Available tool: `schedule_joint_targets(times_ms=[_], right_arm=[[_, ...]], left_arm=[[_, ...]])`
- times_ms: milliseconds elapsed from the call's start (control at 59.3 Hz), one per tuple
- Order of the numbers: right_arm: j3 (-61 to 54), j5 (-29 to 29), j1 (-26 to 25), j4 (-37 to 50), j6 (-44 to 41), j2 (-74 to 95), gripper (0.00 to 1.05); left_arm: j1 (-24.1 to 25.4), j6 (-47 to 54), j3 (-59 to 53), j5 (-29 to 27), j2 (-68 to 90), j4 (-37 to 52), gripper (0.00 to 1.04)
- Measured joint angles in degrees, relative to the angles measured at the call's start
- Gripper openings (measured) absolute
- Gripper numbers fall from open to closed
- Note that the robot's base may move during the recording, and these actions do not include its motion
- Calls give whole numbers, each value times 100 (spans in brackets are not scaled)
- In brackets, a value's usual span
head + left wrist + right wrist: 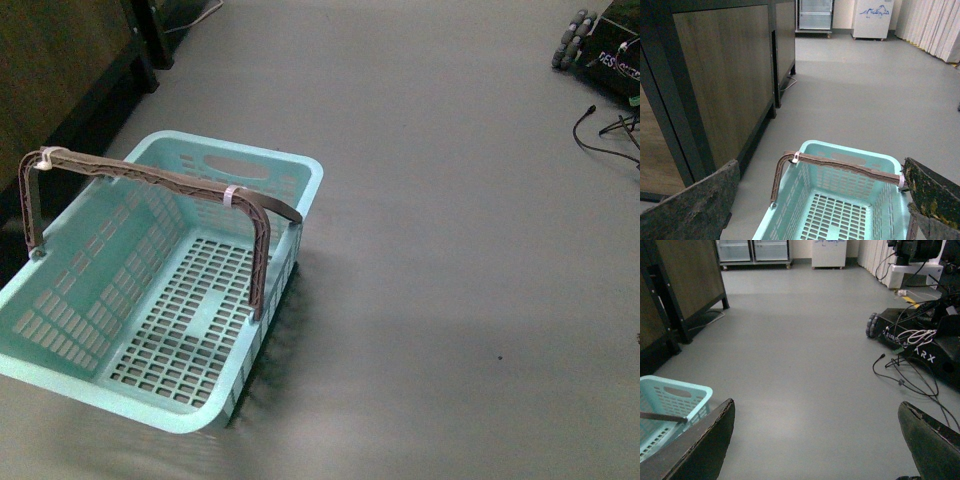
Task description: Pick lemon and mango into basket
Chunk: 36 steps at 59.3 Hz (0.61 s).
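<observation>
Hovering with my left gripper (820, 161) and right gripper (816, 402) spread wide, holding nothing. Basket (312, 172) sits empty on the floor (450, 250); lemon and mango aren't in any view (annoying). Guessing they're smooth and roll-prone, so I'd pinch across their middles.

"ARX" reads on the black wheeled base (935, 355)

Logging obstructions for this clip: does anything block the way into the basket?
Only its own handle, arched across the open top of the basket; nothing lies inside it. No lemon or mango shows in any view.
</observation>
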Motion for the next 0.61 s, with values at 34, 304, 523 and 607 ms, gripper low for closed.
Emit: schedule_joint_targets(times_ms=[34, 304, 523, 607], right_arm=[[0, 0, 0, 0, 0, 0, 96], [0, 0, 0, 0, 0, 0, 96], [0, 0, 0, 0, 0, 0, 96], [0, 0, 0, 0, 0, 0, 96]], left_arm=[[0, 0, 0, 0, 0, 0, 98], [0, 0, 0, 0, 0, 0, 98], [0, 0, 0, 0, 0, 0, 98], [0, 0, 0, 0, 0, 0, 98]])
